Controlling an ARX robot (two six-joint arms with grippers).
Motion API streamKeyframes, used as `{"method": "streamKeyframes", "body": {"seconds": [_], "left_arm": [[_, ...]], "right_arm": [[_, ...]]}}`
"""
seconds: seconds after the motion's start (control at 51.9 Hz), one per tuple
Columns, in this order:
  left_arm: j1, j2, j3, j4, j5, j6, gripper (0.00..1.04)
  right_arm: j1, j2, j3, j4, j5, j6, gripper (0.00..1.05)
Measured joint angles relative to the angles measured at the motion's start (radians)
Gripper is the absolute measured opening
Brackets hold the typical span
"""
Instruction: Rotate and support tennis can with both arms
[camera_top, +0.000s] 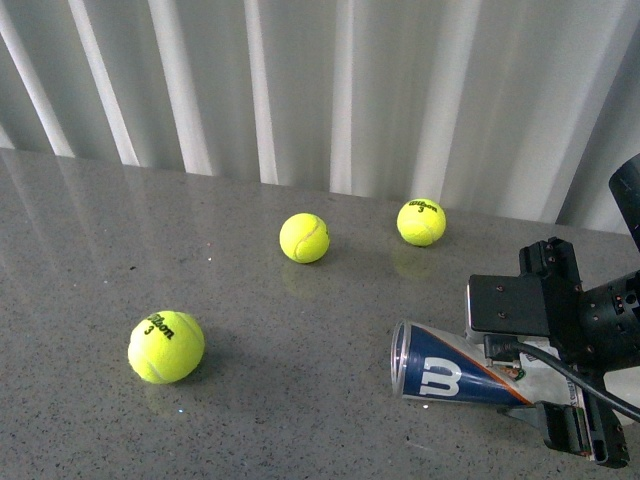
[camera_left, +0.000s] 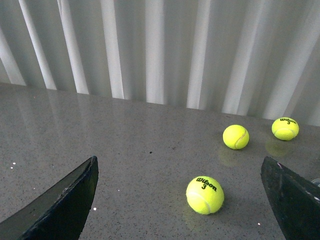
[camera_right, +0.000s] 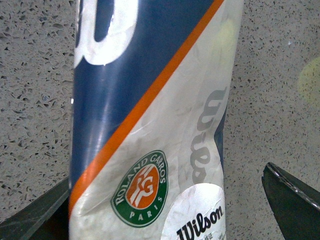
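- The clear plastic tennis can (camera_top: 450, 375) with its blue, white and orange label lies on its side on the grey speckled stone counter (camera_top: 150, 220). It is in the near right part of the front view, with its silver-rimmed end turned to my left.
- My right gripper (camera_right: 166, 175) straddles the tennis can. Its black fingers (camera_right: 292, 200) are spread wide, one on each side of the tube.
- One finger sits just beside the can's wall, and I cannot tell whether it touches. The other stands clearly apart from it, so the right gripper is not closed on the can.
- My bulky black right arm (camera_top: 600, 310) reaches over the far end of the tennis can and hides that end in the front view.
- The right wrist view shows the label close up: a white W on blue, an orange diagonal stripe, and a round green and orange Roland Garros Paris badge on white.
- My left gripper (camera_left: 178, 162) is spread wide with nothing between its fingers and only the counter below it.
- Three yellow felt tennis balls rest on the counter, well apart from the can. The nearest ball (camera_top: 166, 346), printed Wilson 3, is out to the left. The middle ball (camera_top: 304, 238) and the far ball (camera_top: 421, 222) are further back.
- A white pleated curtain (camera_top: 300, 80) hangs behind the counter.
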Motion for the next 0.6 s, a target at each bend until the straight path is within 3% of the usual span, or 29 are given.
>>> {"method": "streamKeyframes", "body": {"seconds": [0.482, 0.598], "left_arm": [[0.0, 0.0, 0.0, 0.0, 0.0, 0.0, 0.98], [0.0, 0.0, 0.0, 0.0, 0.0, 0.0, 0.98]], "right_arm": [[0.023, -0.193, -0.041, -0.058, -0.036, 0.094, 0.98], [0.022, -0.278, -0.068, 0.121, 0.024, 0.221, 0.98]]}}
